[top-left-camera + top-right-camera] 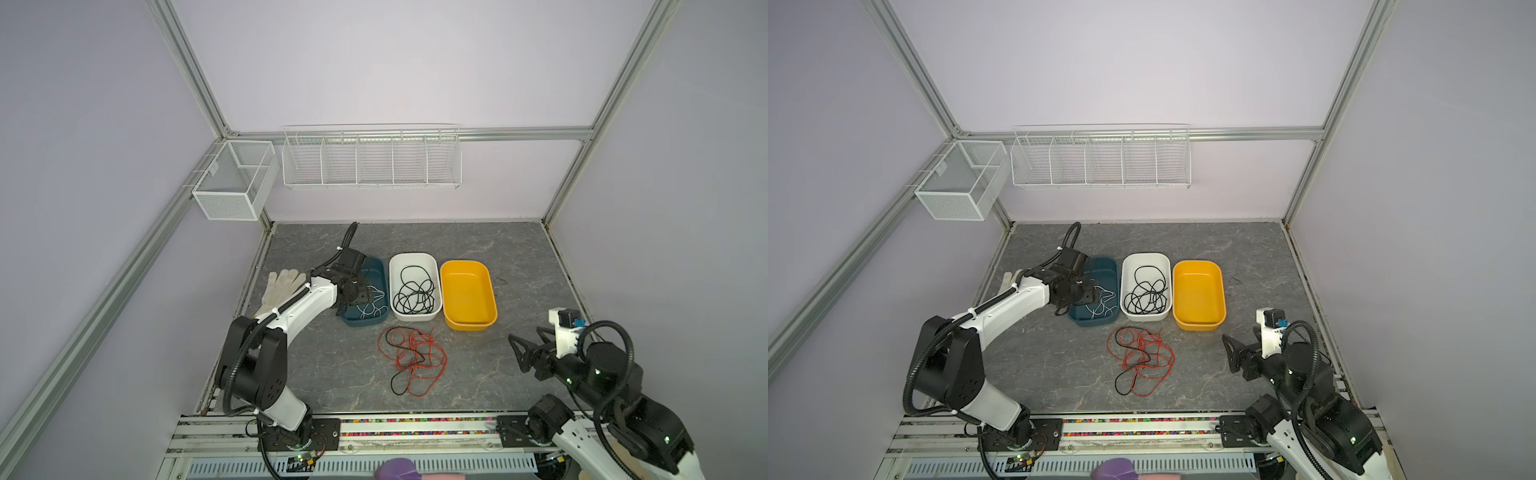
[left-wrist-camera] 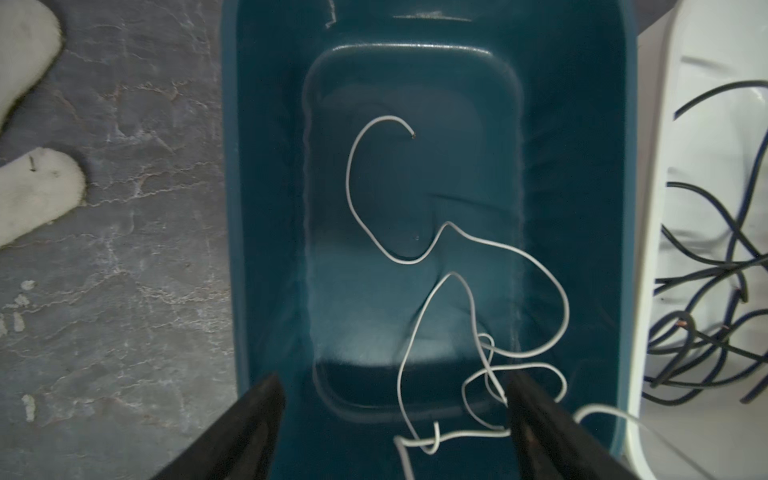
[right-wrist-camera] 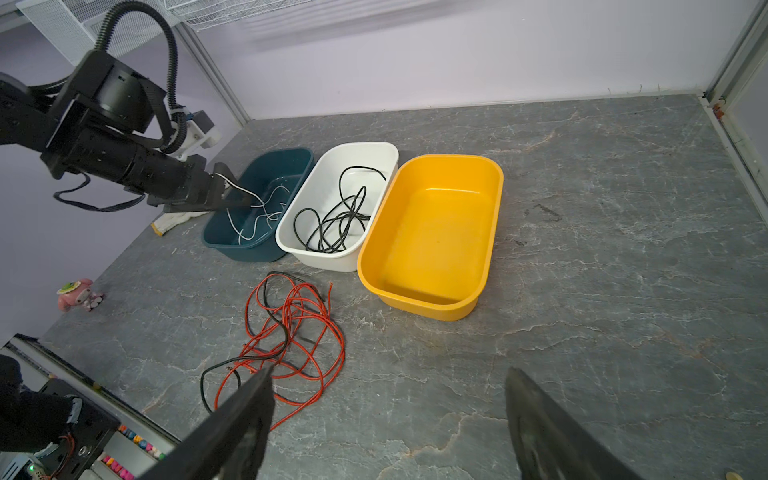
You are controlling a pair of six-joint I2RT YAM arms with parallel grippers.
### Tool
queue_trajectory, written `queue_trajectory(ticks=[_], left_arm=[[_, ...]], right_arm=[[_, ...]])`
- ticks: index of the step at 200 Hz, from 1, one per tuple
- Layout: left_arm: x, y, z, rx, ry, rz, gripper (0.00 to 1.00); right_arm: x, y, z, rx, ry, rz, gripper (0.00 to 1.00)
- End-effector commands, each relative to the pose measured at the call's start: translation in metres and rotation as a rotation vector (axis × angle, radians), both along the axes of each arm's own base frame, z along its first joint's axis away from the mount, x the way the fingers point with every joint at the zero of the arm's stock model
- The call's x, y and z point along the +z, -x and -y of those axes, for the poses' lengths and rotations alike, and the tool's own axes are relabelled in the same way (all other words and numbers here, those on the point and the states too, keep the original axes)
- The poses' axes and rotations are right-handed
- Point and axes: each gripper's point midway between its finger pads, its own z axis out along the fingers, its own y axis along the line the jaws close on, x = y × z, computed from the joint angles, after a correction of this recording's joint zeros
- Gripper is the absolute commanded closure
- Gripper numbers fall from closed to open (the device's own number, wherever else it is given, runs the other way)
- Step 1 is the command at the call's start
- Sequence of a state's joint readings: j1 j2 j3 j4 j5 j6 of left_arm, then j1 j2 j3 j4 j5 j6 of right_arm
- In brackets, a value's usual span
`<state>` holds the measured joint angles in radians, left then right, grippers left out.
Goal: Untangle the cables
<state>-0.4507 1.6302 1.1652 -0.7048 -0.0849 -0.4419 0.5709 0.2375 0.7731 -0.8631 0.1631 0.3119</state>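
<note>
White cotton glove (image 1: pixel 282 286) at far left, lying flat on the table (image 1: pixel 519 266) and playing no part.

Next, my left hand (image 2: pixel 395 374) hangs over the teal bin (image 1: pixel 374 268), jaws spread wide and gripping nothing. The white cable (image 2: pixel 348 183) curls loosely on the bin floor; one strand brushes the inner face of a finger (image 2: pixel 536 415) and, in the right wrist view, appears draped over it.

Centre: the white bin (image 1: pixel 415 318) holds coiled black cables (image 1: pixel 413 295). Just in front of it, on the bare table, lies the remaining tangle (image 1: pixel 415 355) of red loops with one black cable (image 1: pixel 395 384) threaded through. Its long axis runs from the bins toward my base rail, and the black loop sticks out at the near end.

Right of centre: the yellow bin (image 1: pixel 467 291), empty.

Far right: my right hand (image 1: pixel 515 352), jaws fully apart and empty, hovers above the table with its fingers pointing toward the tangle.

I judge that the coming move turns on this: the tangle lies on the near side of my left hand and to the left of my right hand. The left hand looks slightly nearer, but the right hand already faces the tangle with a clear path.
</note>
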Motion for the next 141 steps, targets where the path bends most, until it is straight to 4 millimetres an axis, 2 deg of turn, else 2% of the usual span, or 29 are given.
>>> queue_trajectory(ticks=[1, 28, 50, 70, 74, 92, 108, 110, 115, 141], left_arm=[[-0.016, 0.022, 0.001, -0.064, -0.038, -0.183, 0.14], [-0.014, 0.025, 0.001, -0.086, -0.045, -0.2, 0.12], [-0.006, 0.028, -0.001, -0.102, -0.044, -0.177, 0.1], [-0.001, 0.031, -0.004, -0.111, -0.053, -0.168, 0.06], [0.0, 0.031, -0.004, -0.117, -0.05, -0.166, 0.0], [-0.001, 0.036, -0.001, -0.151, -0.041, -0.178, 0.01], [-0.002, 0.039, 0.0, -0.171, -0.051, -0.192, 0.01], [-0.002, 0.038, 0.0, -0.172, -0.052, -0.19, 0.01], [-0.001, 0.038, 0.0, -0.174, -0.053, -0.189, 0.01], [0.003, 0.04, 0.0, -0.192, -0.052, -0.184, 0.01]], right_arm=[[-0.002, -0.003, -0.008, 0.04, 0.016, -0.012, 0.12], [0.008, -0.005, -0.017, 0.073, 0.002, -0.013, 0.12], [0.027, -0.01, -0.042, 0.16, -0.058, -0.023, 0.12], [0.032, -0.026, -0.072, 0.241, -0.103, -0.06, 0.12], [0.033, -0.029, -0.077, 0.251, -0.107, -0.064, 0.12], [0.032, -0.041, -0.102, 0.308, -0.101, -0.081, 0.09], [0.021, -0.049, -0.13, 0.371, -0.065, -0.101, 0.03], [0.03, -0.05, -0.133, 0.38, -0.069, -0.085, 0.02], [0.031, -0.051, -0.141, 0.4, -0.064, -0.082, 0.0], [0.02, -0.057, -0.194, 0.54, 0.015, -0.101, 0.13]])
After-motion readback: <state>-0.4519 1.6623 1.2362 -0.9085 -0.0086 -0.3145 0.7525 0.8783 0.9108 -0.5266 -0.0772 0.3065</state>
